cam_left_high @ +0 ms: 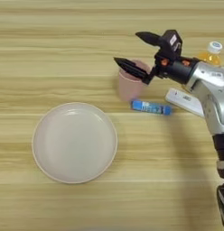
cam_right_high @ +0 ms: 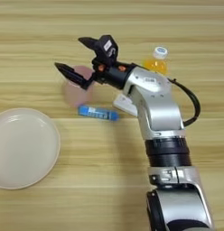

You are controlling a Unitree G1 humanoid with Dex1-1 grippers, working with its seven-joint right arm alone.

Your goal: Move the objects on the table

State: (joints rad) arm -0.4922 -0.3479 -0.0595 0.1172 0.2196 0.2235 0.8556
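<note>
My right gripper hangs open above the pink cup, its lower black finger crossing the cup's rim and its upper finger farther back; nothing is between them. The cup stands upright on the wooden table. Just in front of the cup lies the small blue tube. To the tube's right the white remote-like device is partly hidden by my silver forearm. The orange juice bottle with its white cap stands behind the arm. The large beige plate sits empty at the front left.
My silver forearm and the dark joint below it cover the right side of the table. A black cable loops out beside the arm.
</note>
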